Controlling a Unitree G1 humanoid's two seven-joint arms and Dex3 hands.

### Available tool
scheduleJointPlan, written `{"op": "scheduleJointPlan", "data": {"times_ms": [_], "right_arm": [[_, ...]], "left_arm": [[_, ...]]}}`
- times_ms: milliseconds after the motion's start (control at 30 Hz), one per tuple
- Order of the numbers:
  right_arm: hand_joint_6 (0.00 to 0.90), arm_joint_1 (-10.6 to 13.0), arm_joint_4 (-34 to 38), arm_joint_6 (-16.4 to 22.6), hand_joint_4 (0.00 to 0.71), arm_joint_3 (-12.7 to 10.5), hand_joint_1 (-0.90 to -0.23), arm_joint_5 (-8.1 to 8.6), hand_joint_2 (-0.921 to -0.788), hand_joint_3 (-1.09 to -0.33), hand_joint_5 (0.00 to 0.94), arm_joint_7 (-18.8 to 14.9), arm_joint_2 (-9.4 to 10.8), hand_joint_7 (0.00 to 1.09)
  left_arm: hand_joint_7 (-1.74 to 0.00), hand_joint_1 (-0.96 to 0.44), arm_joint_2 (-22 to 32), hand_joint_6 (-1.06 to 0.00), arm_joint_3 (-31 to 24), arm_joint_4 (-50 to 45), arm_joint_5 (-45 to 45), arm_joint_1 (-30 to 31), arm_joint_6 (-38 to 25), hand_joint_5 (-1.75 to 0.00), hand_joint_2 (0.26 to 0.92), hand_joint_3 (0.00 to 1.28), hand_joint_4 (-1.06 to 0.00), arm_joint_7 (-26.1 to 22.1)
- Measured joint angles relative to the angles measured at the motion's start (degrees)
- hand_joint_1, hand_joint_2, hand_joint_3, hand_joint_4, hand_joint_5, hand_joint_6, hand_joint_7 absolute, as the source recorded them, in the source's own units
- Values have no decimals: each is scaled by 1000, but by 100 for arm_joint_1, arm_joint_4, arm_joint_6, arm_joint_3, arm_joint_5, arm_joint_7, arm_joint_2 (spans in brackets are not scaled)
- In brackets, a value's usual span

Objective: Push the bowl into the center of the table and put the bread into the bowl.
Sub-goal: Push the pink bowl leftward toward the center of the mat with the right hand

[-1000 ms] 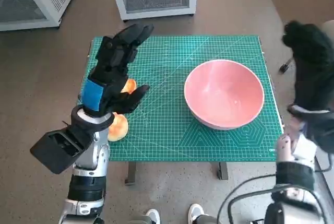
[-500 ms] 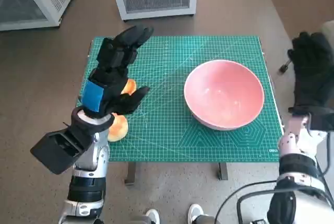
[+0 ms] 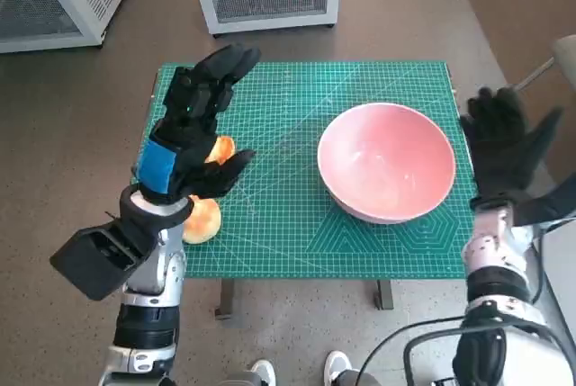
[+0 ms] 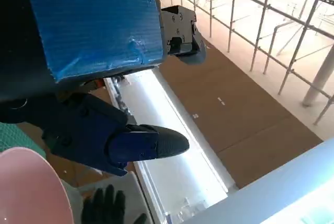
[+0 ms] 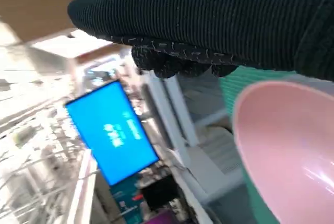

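Head view: the pink bowl (image 3: 387, 161) stands on the right half of the worktop (image 3: 297, 224), not yet at its center, and holds nothing. The bread (image 3: 203, 217) lies near the left edge, under the left hand (image 3: 193, 130), whose fingers are spread and hold nothing. The right hand (image 3: 504, 143), fingers apart, hovers just beside the bowl.

Left wrist view: the bowl's rim shows in a corner; no bread is visible.

Right wrist view: the glove is above the empty bowl. Both steps remain.
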State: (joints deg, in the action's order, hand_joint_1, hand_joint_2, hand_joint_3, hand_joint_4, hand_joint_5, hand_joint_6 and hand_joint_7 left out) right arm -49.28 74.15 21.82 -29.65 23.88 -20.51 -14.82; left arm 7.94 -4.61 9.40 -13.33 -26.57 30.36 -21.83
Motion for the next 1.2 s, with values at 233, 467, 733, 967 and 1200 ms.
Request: {"op": "scheduleJointPlan", "data": {"times_ms": [233, 467, 733, 967, 1200], "right_arm": [[146, -15, 47, -259, 193, -3, -344, -107, -917, -564, 7, 220, 174, 352], [166, -164, 68, -505, 178, -114, -372, -100, -921, -513, 1, 292, 445, 359], [117, -388, 68, -510, 136, -151, -339, -109, -921, -591, 0, 229, 718, 332], [93, -498, 73, -509, 100, -148, -329, -132, -921, -629, 0, 156, 896, 324], [86, -645, 87, -551, 91, -149, -325, -150, -921, -646, 4, 122, 1024, 323]], "left_arm": [[-582, -526, 77, 1, -61, -22, -13, 133, 1, -356, 921, 369, -89, 0], [-577, -535, 130, 1, -122, -47, -13, 212, 32, -271, 921, 363, -135, 2], [-575, -530, 200, -3, -223, -48, -14, 262, 66, -193, 921, 358, -182, 3], [-570, -517, 238, -16, -267, -90, -15, 320, 69, -141, 921, 354, -210, 9], [-564, -510, 272, -25, -297, -139, -21, 368, 68, -115, 921, 352, -225, 9]]}}
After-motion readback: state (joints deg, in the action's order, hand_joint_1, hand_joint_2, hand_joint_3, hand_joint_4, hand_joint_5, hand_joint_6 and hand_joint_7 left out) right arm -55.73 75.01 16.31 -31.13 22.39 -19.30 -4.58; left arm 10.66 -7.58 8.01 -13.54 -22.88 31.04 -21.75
